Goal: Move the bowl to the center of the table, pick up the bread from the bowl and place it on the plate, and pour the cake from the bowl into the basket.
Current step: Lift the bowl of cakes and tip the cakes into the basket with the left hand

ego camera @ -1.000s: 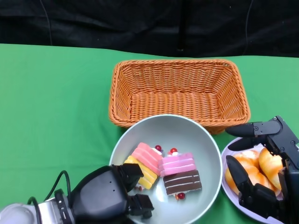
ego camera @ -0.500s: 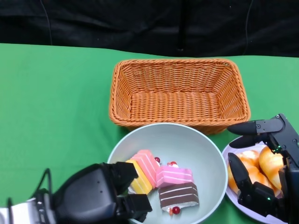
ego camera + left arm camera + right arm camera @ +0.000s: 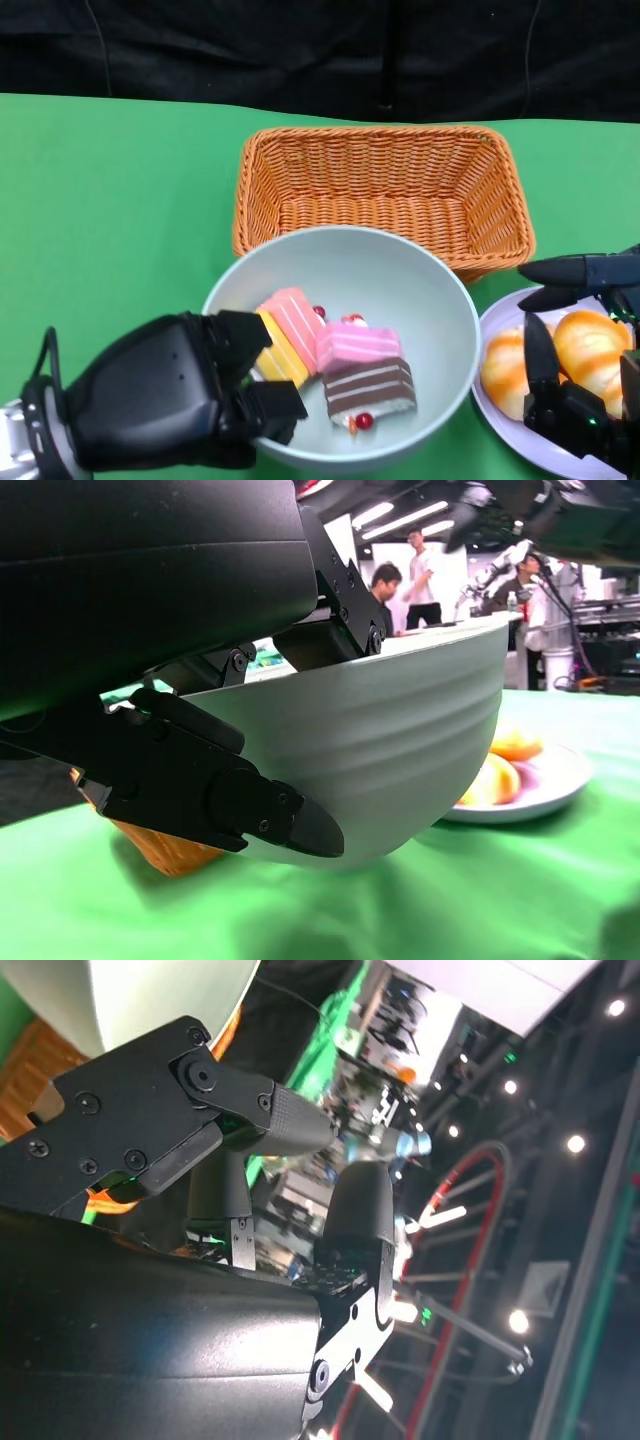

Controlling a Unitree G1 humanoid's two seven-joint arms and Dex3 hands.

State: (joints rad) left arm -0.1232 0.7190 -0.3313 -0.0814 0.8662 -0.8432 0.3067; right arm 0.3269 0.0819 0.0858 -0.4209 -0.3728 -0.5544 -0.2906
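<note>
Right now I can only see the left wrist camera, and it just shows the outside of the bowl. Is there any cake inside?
Observer: Yes. The head view shows striped cake slices in the pale green round bowl: pink, yellow and chocolate-brown, with small red berries.
Operator: Is anything in the basket?
Observer: No, the orange woven wicker basket holds nothing; it sits just beyond the bowl.
Operator: What's the other hand doing?
Observer: The right hand hovers over the golden bread rolls on the white round plate, fingers apart, holding nothing.
</note>
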